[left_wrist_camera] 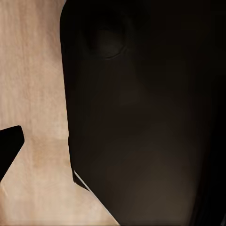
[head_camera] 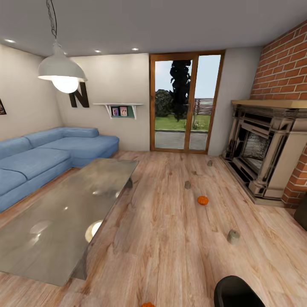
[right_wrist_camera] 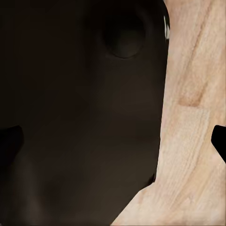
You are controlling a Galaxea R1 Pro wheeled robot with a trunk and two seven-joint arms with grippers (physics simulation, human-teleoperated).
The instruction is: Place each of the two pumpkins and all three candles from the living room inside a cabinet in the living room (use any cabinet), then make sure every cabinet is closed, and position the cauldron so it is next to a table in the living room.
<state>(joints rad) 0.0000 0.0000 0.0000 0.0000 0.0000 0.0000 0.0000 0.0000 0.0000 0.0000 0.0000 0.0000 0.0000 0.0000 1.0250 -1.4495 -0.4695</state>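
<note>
Because both arms hang folded low against the robot's dark body, each wrist camera looks past that bulk at bare plank floor (right_wrist_camera: pixel 188 117). A dark fingertip (left_wrist_camera: pixel 9 146) pokes in at the edge of the left wrist view and one (right_wrist_camera: pixel 219 143) at each side edge of the right; the right pincer is spread wide, but the left shows only one tip, so I cannot tell whether it is spread or pressed shut. Nothing appears pinched.

Only the head view carries the task's things, all of them lying ahead of the pincers. Nearest, at the picture's lower edge, one pumpkin (head_camera: pixel 148 304) peeks in, with the black cauldron (head_camera: pixel 238 292) just to its right. Beyond these a candle (head_camera: pixel 233 236) stands on the floor, then the second pumpkin (head_camera: pixel 203 200), then a second candle (head_camera: pixel 187 184), and farthest a third (head_camera: pixel 209 163) near the fireplace (head_camera: pixel 264 157). They are scattered well apart, so each probably needs its own trip.

The glass table (head_camera: pixel 64 221) stretches away on the left side, with the blue sofa (head_camera: pixel 42 157) behind it. The cauldron sits apart from the table, so that step looks undone.
</note>
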